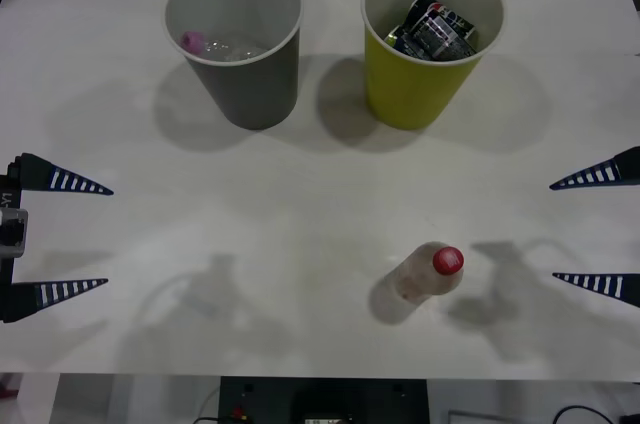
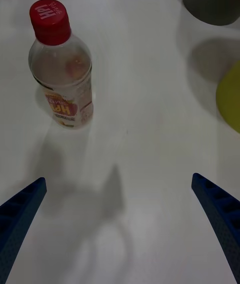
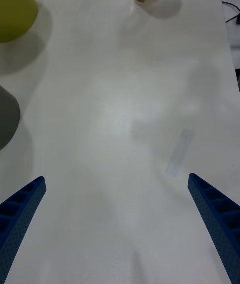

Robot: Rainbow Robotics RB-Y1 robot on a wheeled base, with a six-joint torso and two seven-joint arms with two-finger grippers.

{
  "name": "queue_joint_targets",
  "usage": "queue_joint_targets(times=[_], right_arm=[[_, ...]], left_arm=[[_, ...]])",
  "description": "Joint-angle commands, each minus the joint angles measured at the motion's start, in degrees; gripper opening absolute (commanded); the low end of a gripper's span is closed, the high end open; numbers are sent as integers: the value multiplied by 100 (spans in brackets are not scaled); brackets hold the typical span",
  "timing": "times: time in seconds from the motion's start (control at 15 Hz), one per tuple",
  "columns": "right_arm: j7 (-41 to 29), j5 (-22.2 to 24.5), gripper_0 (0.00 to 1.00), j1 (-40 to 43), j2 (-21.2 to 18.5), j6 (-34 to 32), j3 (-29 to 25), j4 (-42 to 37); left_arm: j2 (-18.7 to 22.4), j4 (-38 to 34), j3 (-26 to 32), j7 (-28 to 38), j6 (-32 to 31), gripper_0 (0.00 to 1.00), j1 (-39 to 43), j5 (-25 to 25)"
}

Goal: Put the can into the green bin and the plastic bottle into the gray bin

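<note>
Left and right edges: left gripper [image 1: 100, 238] and right gripper [image 1: 560, 231], fingers apart, holding nothing. Between them, nearer the right, the plastic bottle [image 1: 425, 279] stands upright on the table [image 1: 300, 244], still to be binned. Beyond: gray bin [image 1: 240, 64]; green bin [image 1: 425, 74] already containing several cans [image 1: 435, 29].

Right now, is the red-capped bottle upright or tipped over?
Upright. The bottle stands on its base on the table, red cap on top, apart from both bins; in the right wrist view its label reads upright too.
</note>
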Motion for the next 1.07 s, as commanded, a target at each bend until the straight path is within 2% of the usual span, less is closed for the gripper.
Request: queue_joint_targets(times=[0.07,0.2,0.27,0.8,1.07], right_arm=[[196,-26,100,-164,136,-161,173,206],[345,-88,100,-217,162,-170,296,294],[688,-167,100,-279,223,-178,375,408],[2463,-1257,100,-938,373,-196,1553,1911],[2938,-1388,100,-1184,812,-416,1720,2518]], left_arm=[[0,0,0,0,0,98,0,0],[0,0,0,0,0,98,0,0],[0,0,0,0,0,98,0,0],[0,0,0,0,0,98,0,0],[0,0,0,0,0,98,0,0]])
